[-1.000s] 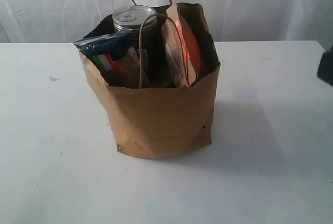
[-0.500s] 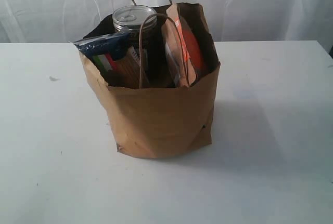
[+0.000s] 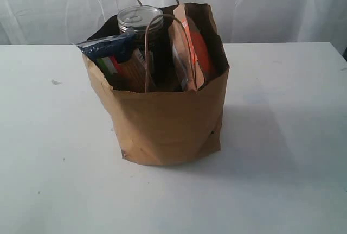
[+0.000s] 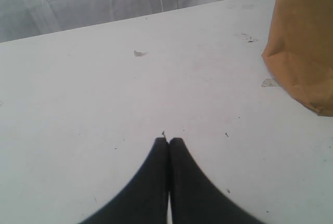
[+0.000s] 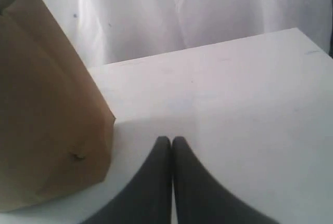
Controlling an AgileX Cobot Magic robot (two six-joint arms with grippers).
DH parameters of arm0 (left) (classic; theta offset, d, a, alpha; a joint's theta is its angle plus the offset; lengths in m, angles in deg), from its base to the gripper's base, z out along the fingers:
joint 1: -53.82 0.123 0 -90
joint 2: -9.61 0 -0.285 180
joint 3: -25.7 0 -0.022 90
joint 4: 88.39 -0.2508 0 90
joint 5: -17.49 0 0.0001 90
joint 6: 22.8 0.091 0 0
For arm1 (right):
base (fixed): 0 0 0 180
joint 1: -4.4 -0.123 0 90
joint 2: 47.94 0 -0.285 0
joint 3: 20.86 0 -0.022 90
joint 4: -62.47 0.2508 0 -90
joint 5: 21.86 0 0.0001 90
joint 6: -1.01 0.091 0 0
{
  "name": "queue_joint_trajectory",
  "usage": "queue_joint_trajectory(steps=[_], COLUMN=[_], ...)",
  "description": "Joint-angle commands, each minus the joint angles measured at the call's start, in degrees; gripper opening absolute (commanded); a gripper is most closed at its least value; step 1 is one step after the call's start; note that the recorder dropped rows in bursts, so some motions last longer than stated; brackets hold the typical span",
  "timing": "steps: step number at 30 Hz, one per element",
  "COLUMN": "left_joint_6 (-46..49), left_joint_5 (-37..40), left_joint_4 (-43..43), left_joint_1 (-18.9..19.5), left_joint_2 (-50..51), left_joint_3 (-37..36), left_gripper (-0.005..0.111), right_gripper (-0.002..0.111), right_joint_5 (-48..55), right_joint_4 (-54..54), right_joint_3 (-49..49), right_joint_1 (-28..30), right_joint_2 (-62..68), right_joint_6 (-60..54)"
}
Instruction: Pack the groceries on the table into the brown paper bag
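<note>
Two claws, both pinched fully shut on nothing: left gripper (image 4: 168, 141) over bare white table (image 4: 104, 104), right gripper (image 5: 171, 140) likewise, tips pressed together. Beyond each, only tabletop, with no grocery lying loose anywhere in sight. Further on, the brown paper bag (image 3: 168, 125), upright near the table's middle, between the two arms, off to one side of each claw and apart from both; nearer the right arm, judging by the wrist views. Poking above the bag's rim: long brown-blue spaghetti pack (image 3: 111, 55) tilted on the left arm's side, dark pull-tab can (image 3: 140, 18) upright behind it, brown-orange pouch (image 3: 194, 49) standing on edge on the right arm's side. Other groceries hidden lower down, if present. Looks packed; probably calls for no further reach. Behind everything, a white curtain (image 3: 271, 6).
</note>
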Motion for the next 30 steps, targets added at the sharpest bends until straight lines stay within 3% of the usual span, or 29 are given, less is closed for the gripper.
queue_joint_trajectory(steps=[1,21,30], left_joint_6=[-0.1,-0.1,-0.1], left_joint_5=[-0.2,-0.2,-0.2], left_joint_4=[0.0,0.0,0.0], left_joint_1=[0.2,0.2,0.2], left_joint_2=[-0.3,-0.3,-0.3], left_joint_3=[-0.2,-0.2,-0.2], left_gripper=[0.0,0.0,0.0], right_gripper=[0.0,0.0,0.0], right_joint_5=[-0.3,0.6,0.7], right_joint_4=[-0.5,-0.7,-0.8], right_joint_3=[2.6,2.8,3.4], right_joint_1=[2.5,2.6,2.6], right_joint_2=[-0.8,-0.8,-0.8], right_joint_6=[-0.1,0.0,-9.5])
